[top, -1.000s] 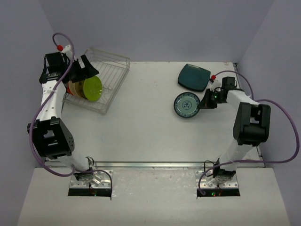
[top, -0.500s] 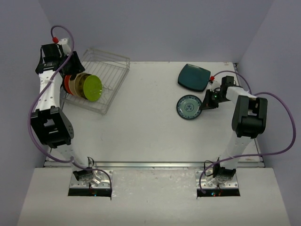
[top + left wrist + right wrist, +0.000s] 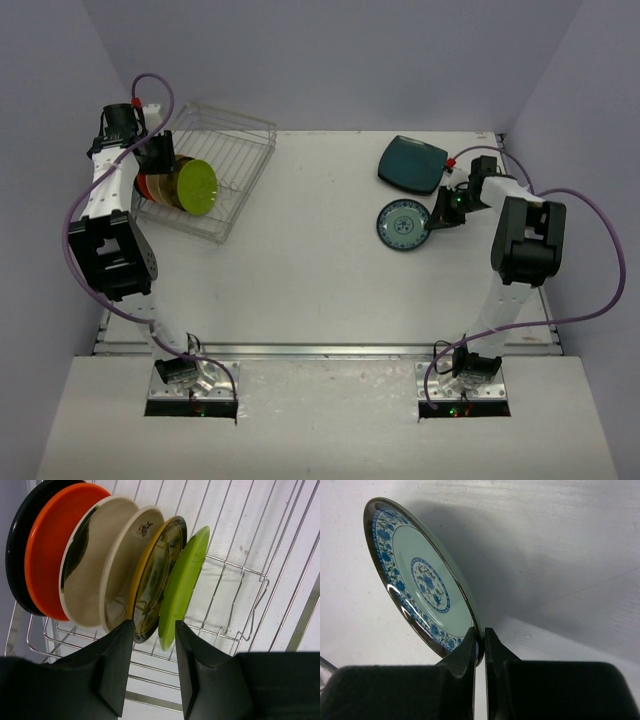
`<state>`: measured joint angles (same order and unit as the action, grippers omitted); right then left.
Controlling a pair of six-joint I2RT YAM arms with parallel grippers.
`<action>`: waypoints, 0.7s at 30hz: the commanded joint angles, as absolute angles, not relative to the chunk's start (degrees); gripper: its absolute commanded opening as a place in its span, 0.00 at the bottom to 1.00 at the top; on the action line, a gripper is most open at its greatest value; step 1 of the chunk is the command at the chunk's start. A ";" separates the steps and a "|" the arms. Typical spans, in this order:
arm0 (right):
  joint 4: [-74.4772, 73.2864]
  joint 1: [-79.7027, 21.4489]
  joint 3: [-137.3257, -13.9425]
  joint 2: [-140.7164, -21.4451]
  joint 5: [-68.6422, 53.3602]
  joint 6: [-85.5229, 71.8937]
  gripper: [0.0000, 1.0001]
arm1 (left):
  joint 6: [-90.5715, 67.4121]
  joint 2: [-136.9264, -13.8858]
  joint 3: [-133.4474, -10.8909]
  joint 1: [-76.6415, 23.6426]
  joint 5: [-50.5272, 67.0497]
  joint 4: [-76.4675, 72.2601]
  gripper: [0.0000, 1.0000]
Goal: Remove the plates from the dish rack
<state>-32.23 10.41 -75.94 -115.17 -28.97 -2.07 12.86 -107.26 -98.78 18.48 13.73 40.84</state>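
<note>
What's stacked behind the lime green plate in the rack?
Five more, on edge: dark-rimmed plate right behind the lime green plate, then marked cream plate, second cream plate, orange-red plate, black plate. Each overlaps the next, so their faces are mostly hidden.

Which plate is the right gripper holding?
The round patterned teal plate, pinched at its rim and tilted by the right gripper. The dark teal square plate lies flat and untouched; the rest stand in the rack.
</note>
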 commanded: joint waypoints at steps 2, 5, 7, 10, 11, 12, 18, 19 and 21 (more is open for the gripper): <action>-32.28 10.71 -78.68 -115.84 -28.30 -1.14 0.06 | 14.50 -107.67 -98.18 18.81 16.48 39.63 0.37; -32.70 10.63 -79.28 -116.20 -28.57 -1.31 0.06 | 14.59 -108.02 -97.91 18.45 17.23 39.38 0.37; -32.78 10.47 -79.53 -116.45 -28.65 -1.39 0.06 | 14.67 -108.35 -97.66 18.04 17.23 39.29 0.36; -33.13 10.17 -79.83 -116.83 -29.00 -1.58 0.07 | 14.76 -108.79 -97.36 17.27 16.64 39.00 0.36; -33.18 10.09 -79.91 -116.92 -29.00 -1.60 0.07 | 14.77 -109.00 -97.27 17.05 16.22 38.82 0.36; -33.32 10.01 -79.99 -117.02 -29.02 -1.67 0.07 | 14.77 -109.13 -97.21 16.75 16.00 38.47 0.36; -33.66 9.26 -80.24 -117.98 -29.21 -1.85 0.09 | 15.26 -109.95 -97.24 15.44 12.72 37.18 0.35; -33.66 9.18 -80.24 -118.13 -29.18 -1.89 0.10 | 15.44 -109.95 -97.21 15.19 12.16 36.80 0.34; -33.70 8.93 -80.28 -118.38 -29.18 -2.06 0.10 | 15.68 -109.99 -97.21 14.79 11.13 36.27 0.33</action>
<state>-33.70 9.80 -78.20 -117.44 -29.20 -2.18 14.52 -110.18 -97.33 15.86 13.52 39.68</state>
